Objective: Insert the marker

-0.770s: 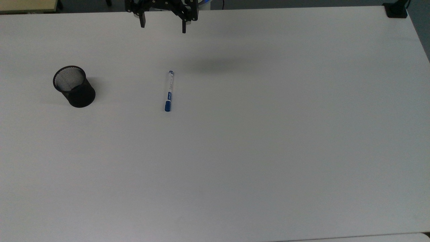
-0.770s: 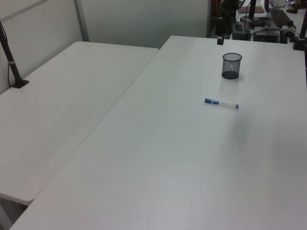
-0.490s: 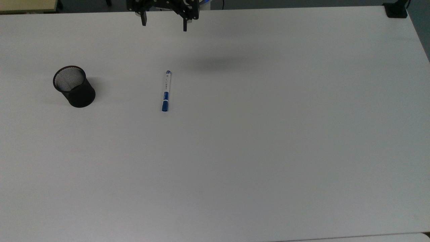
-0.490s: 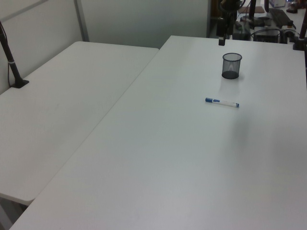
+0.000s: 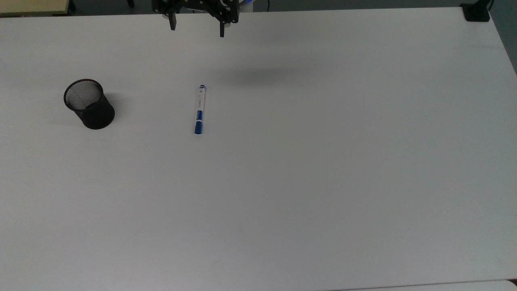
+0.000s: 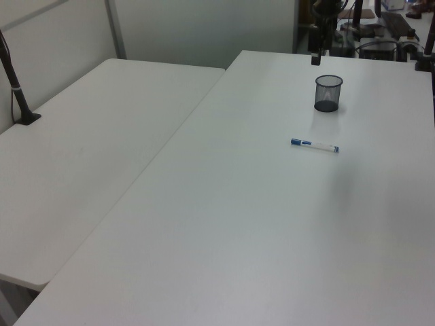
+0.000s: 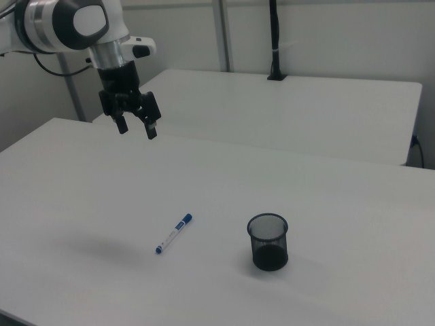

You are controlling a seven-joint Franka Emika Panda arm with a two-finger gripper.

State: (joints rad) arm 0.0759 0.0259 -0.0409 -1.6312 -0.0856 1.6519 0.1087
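Note:
The marker [image 5: 199, 109], white with a blue cap, lies flat on the white table [image 5: 323, 161]; I also see the marker [image 6: 314, 145] in the left view and the marker [image 7: 173, 233] in the right view. A black mesh cup [image 5: 89, 103] stands upright to the top view's left of it, and the cup [image 7: 268, 242] looks empty. My gripper [image 5: 197, 32] hangs open high above the table's far edge, well clear of the marker, with nothing between its fingers. In the right view the gripper [image 7: 137, 130] points down, far above the marker.
A second white table [image 6: 88, 156] adjoins on the left view's left. Black camera posts [image 7: 274, 41] are clamped at table edges, with a black clamp [image 5: 476, 12] at the top view's upper right corner. Cluttered equipment [image 6: 380, 27] stands beyond the far edge.
The gripper has barely moved. The marker has shifted a little toward the top view's left. The cup has not moved.

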